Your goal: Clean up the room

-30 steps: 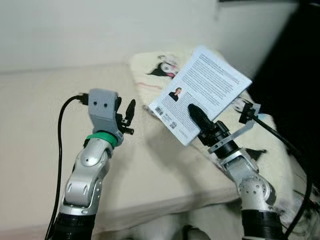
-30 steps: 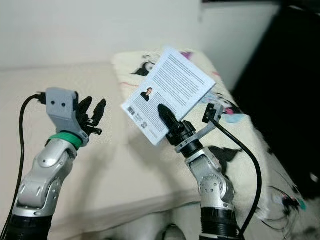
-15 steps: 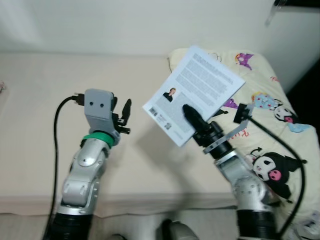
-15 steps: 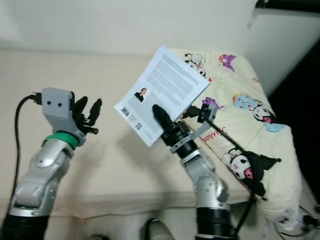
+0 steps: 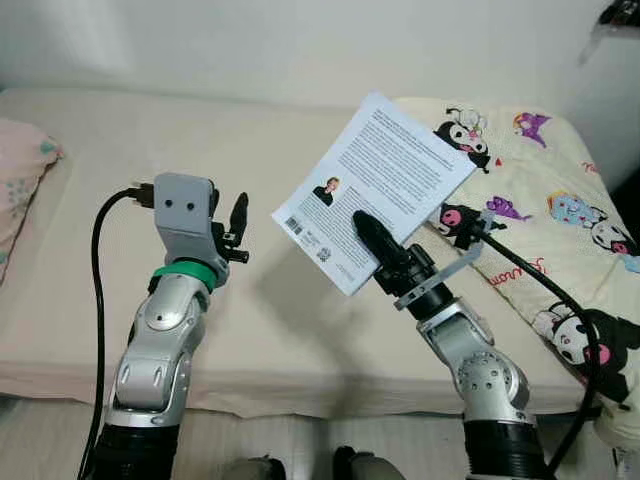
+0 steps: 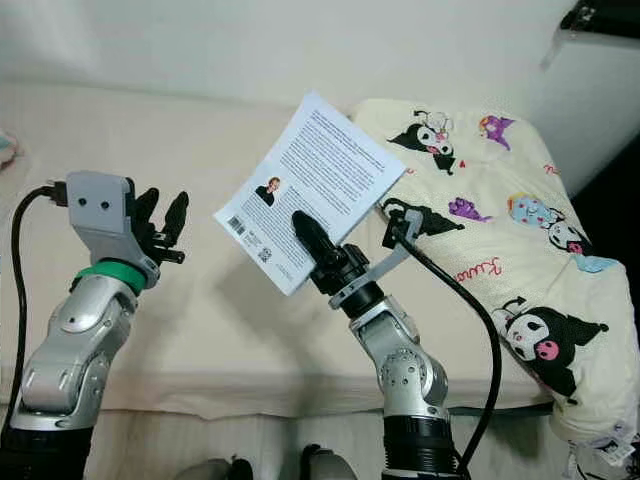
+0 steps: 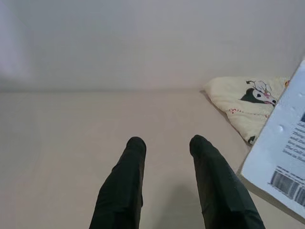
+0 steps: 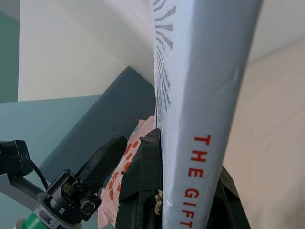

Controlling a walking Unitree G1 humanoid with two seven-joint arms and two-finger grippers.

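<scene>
The view has swung left, revealing more bed [image 5: 300,330], while the right claw [image 5: 372,238] stays clamped on the book [image 5: 380,185] above it, left claw [image 7: 164,143] parted; carry it level, grip firm.

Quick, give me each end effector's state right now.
Left end effector: open, holding nothing, raised over the bed.
Right end effector: shut on the book, held up above the bed.
</scene>
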